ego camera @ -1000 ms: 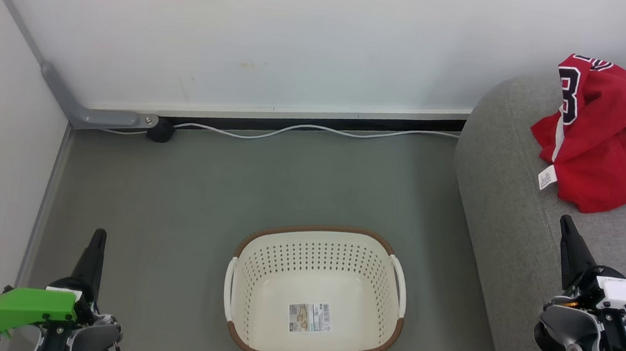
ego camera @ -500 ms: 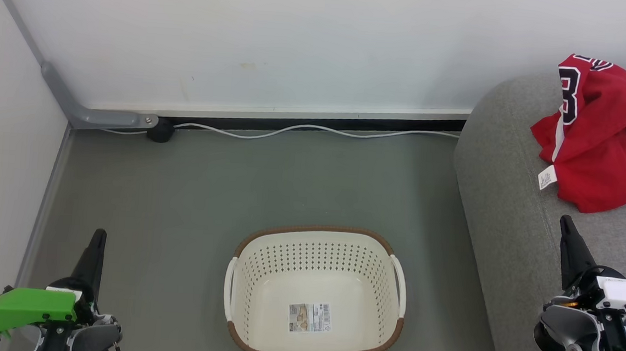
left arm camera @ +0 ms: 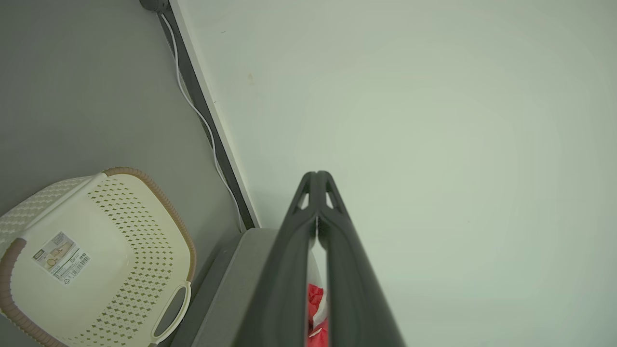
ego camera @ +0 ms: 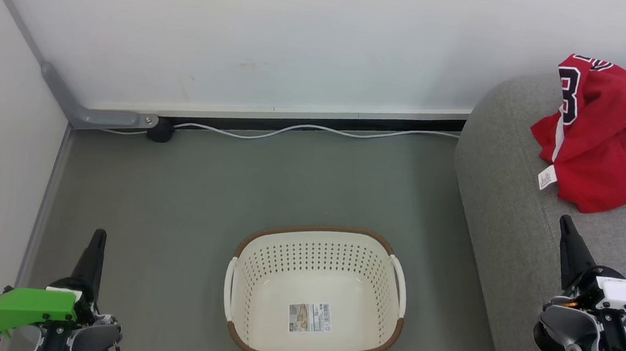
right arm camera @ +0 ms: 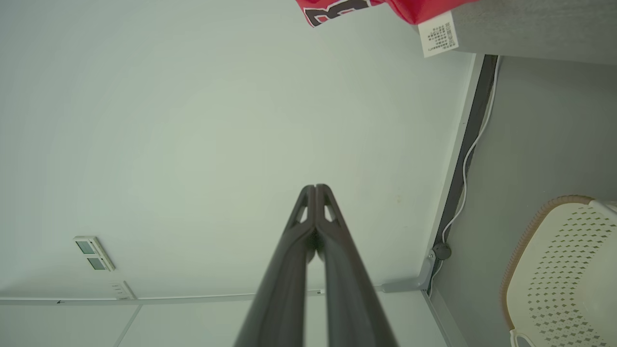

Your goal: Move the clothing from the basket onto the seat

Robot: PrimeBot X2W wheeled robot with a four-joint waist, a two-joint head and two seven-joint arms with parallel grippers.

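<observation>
The left gripper [left arm camera: 316,174] had its jaws closed, tips touching. The right gripper [right arm camera: 315,187] had its jaws closed in the same way. In the head view, the left gripper hung over the grey floor [ego camera: 207,190], left of the laundry basket [ego camera: 314,229], and the right gripper hung over the front of the grey sofa [ego camera: 505,183]. The basket stood on the floor beside the sofa, its label sticker [ego camera: 309,317] showing on the bare bottom. The red clothing [ego camera: 602,135], including a numbered jersey, lay bunched on the sofa, apart from both grippers.

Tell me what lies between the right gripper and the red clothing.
In the head view, a bare stretch of the grey sofa separates the shut right gripper from the clothing.
</observation>
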